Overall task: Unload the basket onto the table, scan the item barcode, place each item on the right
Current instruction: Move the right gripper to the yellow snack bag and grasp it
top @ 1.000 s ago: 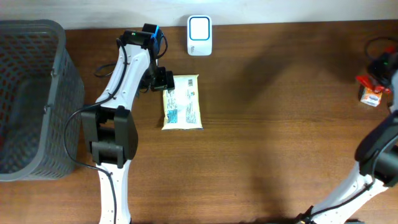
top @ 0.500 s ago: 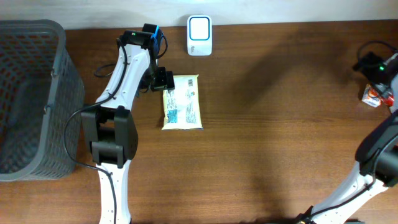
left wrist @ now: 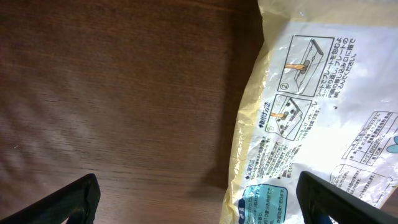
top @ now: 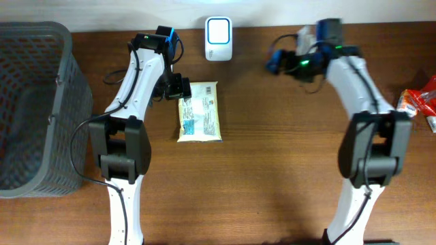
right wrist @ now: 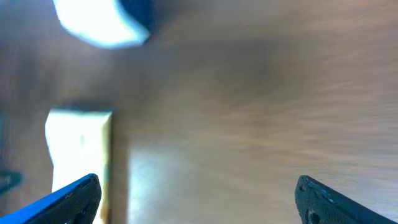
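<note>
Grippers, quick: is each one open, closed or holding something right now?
Left gripper: open, holding nothing, its fingers either side of the yellow packet's edge.
Right gripper: open, holding nothing.

This looks like a mock shop checkout built on a robotics lab bench. A dark brown wooden table (top: 272, 156) carries a small white rounded barcode scanner (top: 218, 30) at its far edge. A grey plastic mesh shopping basket (top: 76, 109) stands at the left end. Retail goods lie on the table: a flat pale-yellow plastic pack printed with Japanese text and small diagrams (top: 199, 112), and red and orange packets (top: 417, 102) at the right edge. The left robot arm (top: 139, 71) and the right robot arm (top: 354, 78), both white, jointed and trailing black cables, point to a lab, not a real store.
</note>
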`<state>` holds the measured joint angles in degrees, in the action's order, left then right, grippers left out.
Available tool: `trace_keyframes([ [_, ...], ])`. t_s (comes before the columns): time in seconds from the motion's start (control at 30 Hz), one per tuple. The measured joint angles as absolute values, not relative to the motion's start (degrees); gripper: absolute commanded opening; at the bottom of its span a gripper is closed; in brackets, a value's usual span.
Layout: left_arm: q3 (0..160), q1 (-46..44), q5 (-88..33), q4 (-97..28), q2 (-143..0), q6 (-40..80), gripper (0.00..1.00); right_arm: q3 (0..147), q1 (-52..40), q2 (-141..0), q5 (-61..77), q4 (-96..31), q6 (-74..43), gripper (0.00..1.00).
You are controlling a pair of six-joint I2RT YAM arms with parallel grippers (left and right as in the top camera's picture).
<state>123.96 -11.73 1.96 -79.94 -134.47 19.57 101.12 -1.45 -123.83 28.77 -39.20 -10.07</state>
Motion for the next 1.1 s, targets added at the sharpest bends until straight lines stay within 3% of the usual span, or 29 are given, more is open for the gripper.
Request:
trace_keyframes([
  [0.23, 124.0, -11.7, 2.0, -79.9, -134.5, 19.6, 0.99, 98.3, -11.3, -128.0, 35.1, -37.3, -10.3, 0.99],
  [0.33, 124.0, -11.7, 2.0, -79.9, -134.5, 19.6, 0.99, 98.0, -14.7, -130.3, 36.2, -36.9, -10.3, 0.85],
  [0.57, 124.0, -11.7, 2.0, -79.9, -134.5, 19.6, 0.99, 97.8, -21.9, -131.1, 35.8, -36.6, -11.2, 0.8],
  [0.67, 124.0, -11.7, 1.9, -79.9, -134.5, 19.6, 0.99, 97.0, -22.8, -131.1, 33.2, -35.0, -14.4, 0.66],
  [0.77, 124.0, -11.7, 1.9, -79.9, -134.5, 19.6, 0.99, 94.9, -22.9, -130.6, 31.9, -31.4, -16.7, 0.46],
  [0.9, 124.0, -11.7, 2.0, -79.9, -134.5, 19.6, 0.99, 92.0, -23.0, -130.0, 31.3, -27.8, -18.7, 0.42],
  [0.93, 124.0, -11.7, 1.9, -79.9, -134.5, 19.6, 0.99, 91.5, -23.0, -129.8, 31.3, -27.0, -19.1, 0.36],
  [0.97, 124.0, -11.7, 2.0, -79.9, -134.5, 19.6, 0.99, 90.9, -23.0, -129.5, 31.3, -26.3, -19.4, 0.11],
  [1.0, 124.0, -11.7, 2.0, -79.9, -134.5, 19.6, 0.99, 90.4, -23.0, -129.4, 31.3, -26.1, -19.6, 0.04],
  [1.1, 124.0, -11.7, 2.0, -79.9, -134.5, 19.6, 0.99, 90.1, -23.1, -129.0, 31.3, -25.7, -20.4, 0.04],
])
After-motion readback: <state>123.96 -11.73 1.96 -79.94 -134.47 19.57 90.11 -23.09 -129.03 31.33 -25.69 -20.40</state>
